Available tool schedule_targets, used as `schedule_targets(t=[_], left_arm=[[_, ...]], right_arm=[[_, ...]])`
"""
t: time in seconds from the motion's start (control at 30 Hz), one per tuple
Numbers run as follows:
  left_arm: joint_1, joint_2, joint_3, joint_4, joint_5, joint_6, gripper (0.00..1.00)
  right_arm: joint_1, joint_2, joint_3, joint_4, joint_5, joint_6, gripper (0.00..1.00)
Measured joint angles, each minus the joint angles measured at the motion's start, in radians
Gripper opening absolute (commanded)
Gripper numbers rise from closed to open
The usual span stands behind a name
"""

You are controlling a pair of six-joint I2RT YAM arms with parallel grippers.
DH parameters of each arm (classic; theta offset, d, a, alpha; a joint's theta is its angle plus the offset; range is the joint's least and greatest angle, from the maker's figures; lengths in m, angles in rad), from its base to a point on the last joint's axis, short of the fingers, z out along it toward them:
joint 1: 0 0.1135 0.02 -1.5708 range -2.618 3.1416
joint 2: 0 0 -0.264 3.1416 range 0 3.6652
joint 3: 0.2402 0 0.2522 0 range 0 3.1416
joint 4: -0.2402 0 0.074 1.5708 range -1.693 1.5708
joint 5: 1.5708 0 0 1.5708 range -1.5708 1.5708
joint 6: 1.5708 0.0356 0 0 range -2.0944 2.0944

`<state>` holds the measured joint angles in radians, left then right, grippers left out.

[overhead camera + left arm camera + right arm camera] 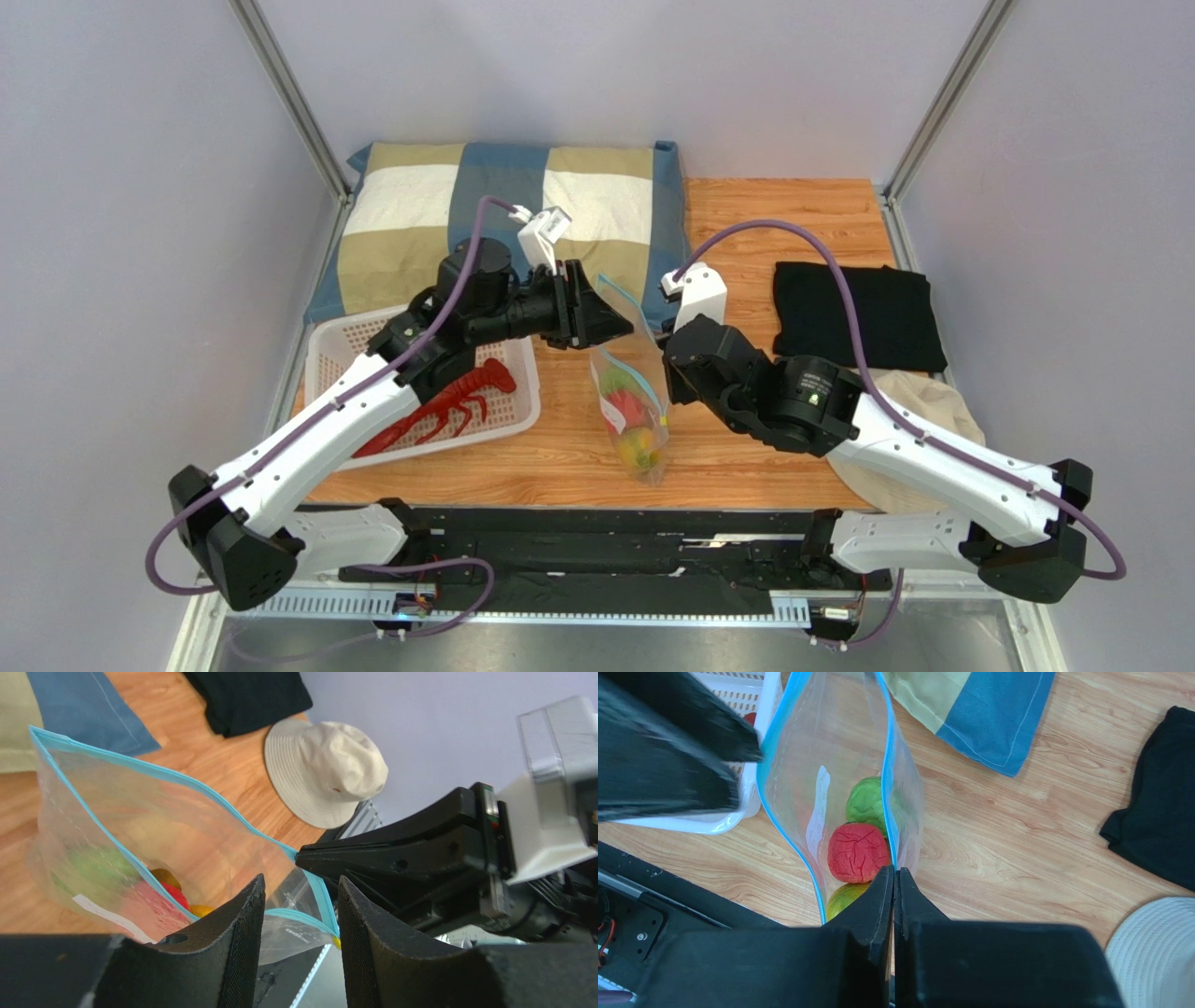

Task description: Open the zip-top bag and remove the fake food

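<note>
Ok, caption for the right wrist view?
Right gripper pinches the open zip-top bag at its rim; green ball, red strawberry and yellowish fruit lie inside.

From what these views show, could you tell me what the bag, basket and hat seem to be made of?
Zip-top bag: thin clear plastic film, glossy and creased, blue zipper strip. Basket: white moulded plastic, judging by its perforated walls. Hat: cream woven fabric, probably cotton; matte, with stitched brim.

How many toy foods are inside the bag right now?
3 visible in the zip-top bag: green ball, red piece against it, yellow-green piece on the red one's other side. More may be hidden.
</note>
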<state>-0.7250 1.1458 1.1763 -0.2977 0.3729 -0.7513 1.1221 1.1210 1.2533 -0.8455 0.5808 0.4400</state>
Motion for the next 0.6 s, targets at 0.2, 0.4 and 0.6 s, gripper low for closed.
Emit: schedule_targets(t=[0.2,0.4,0.6], left_arm=[[-0.036,0.048,0.001,0.005,0.002,-0.009,0.26],[-0.056,0.019,-0.069,0.007,-0.105,-0.039,0.15],[-0.056,0.024,-0.124,-0.044,-0.207,-0.059,0.25]], right_arm=[[0.000,0.043,0.005,0.022,-0.027,0.013,0.00],[0.010,0.050,0.004,0.055,-0.037,0.044,0.00],[0.042,0.050,0.002,0.106,-0.032,0.064,0.00]])
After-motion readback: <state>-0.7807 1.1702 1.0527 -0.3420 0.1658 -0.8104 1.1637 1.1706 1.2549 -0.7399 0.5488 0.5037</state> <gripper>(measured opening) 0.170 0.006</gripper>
